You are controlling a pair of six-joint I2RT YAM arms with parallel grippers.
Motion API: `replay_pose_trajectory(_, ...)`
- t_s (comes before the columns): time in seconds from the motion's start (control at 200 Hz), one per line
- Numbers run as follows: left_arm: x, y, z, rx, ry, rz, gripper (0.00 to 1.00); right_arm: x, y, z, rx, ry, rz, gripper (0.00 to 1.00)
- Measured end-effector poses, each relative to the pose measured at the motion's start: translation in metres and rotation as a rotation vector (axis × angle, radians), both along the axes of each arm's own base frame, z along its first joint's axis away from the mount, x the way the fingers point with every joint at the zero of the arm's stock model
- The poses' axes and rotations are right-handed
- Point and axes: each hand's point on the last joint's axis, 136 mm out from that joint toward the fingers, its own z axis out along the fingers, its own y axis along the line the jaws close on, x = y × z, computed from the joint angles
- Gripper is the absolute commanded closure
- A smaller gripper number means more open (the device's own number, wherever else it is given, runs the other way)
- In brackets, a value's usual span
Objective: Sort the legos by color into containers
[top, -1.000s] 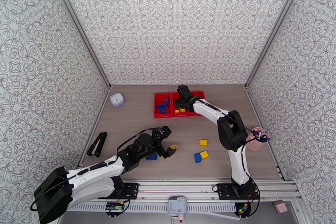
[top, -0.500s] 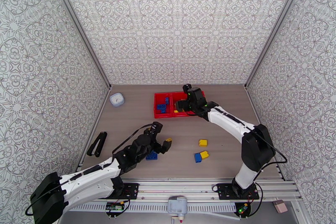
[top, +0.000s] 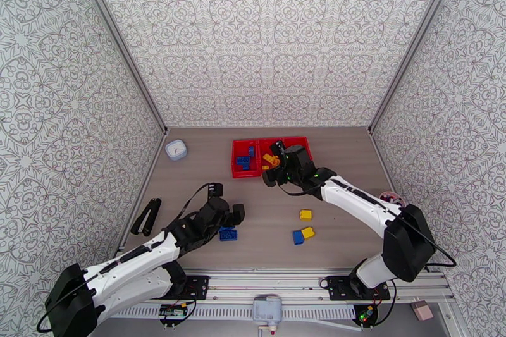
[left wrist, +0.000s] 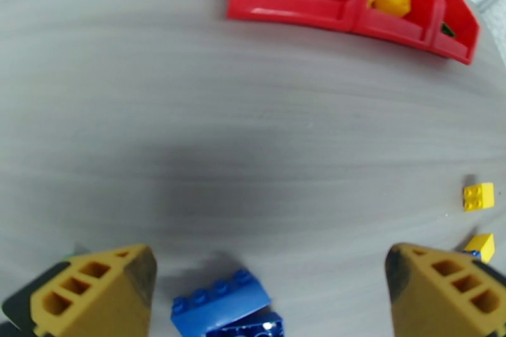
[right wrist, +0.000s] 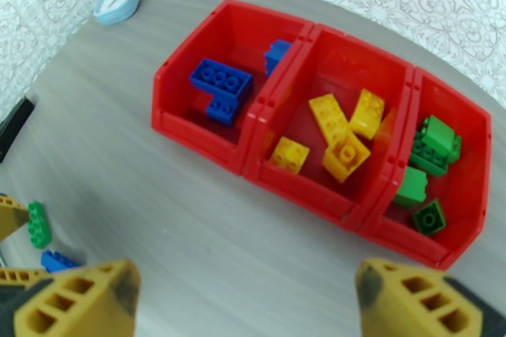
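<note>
Both gape wide: right gripper (right wrist: 246,278), left gripper (left wrist: 269,265) straddling blue legos (left wrist: 218,300).

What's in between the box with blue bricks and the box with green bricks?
The middle compartment, holding yellow legos; the right wrist view shows it plainly.

No text, label, brand, number or sign can be read in any of these views
</note>
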Motion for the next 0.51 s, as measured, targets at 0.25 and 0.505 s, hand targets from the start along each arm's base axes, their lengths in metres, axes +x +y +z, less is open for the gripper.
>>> replay_pose_trajectory(0.25,-0.01,0.017,-0.019,-0.052,0.158,0.104,0.0,-0.008,-0.007,-0.008,-0.013,0.012,-0.005,0.06)
replay_pose_trajectory(0.505,-0.021,0.019,-0.048,-0.043,0.321,0.13,0.0,-0.008,-0.009,-0.011,-0.018,0.015,-0.012,0.06)
